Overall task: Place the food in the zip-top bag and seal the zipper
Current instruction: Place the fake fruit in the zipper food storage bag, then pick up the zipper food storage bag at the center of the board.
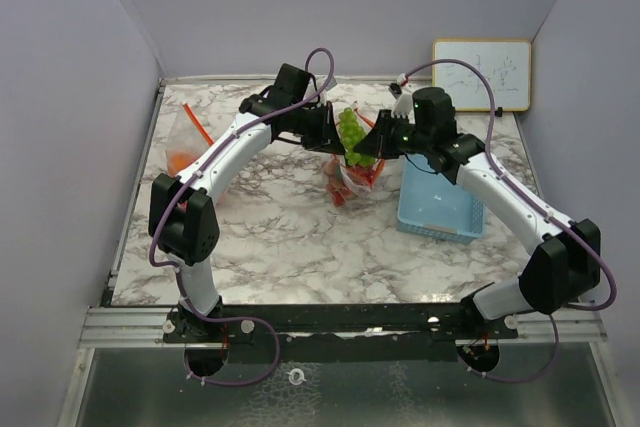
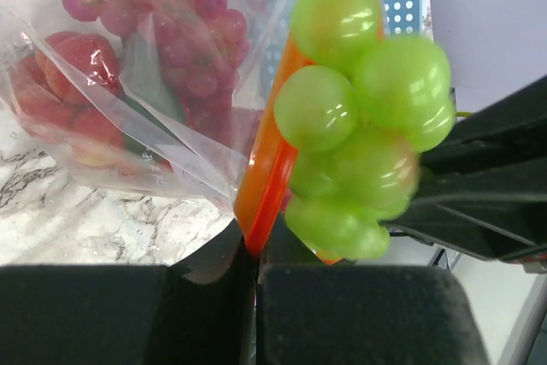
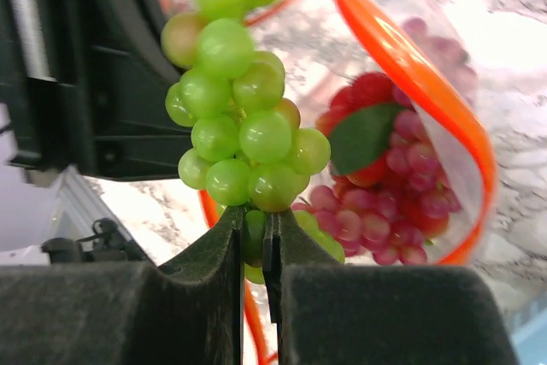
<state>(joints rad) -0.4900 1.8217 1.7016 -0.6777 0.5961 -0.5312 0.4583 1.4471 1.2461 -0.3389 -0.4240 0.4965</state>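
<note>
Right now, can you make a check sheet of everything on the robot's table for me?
Surface: marbled table.
Job's things: green grapes held at the zip-top bag's open mouth; purple grapes and red fruits inside.
Clutter: blue basket right of the bag; second bag near left edge.
Grippers: left gripper shut on the bag's orange rim; right gripper shut on the green grapes.
Cables: purple cables loop over both arms.
Surroundings: whiteboard against the back wall.
</note>
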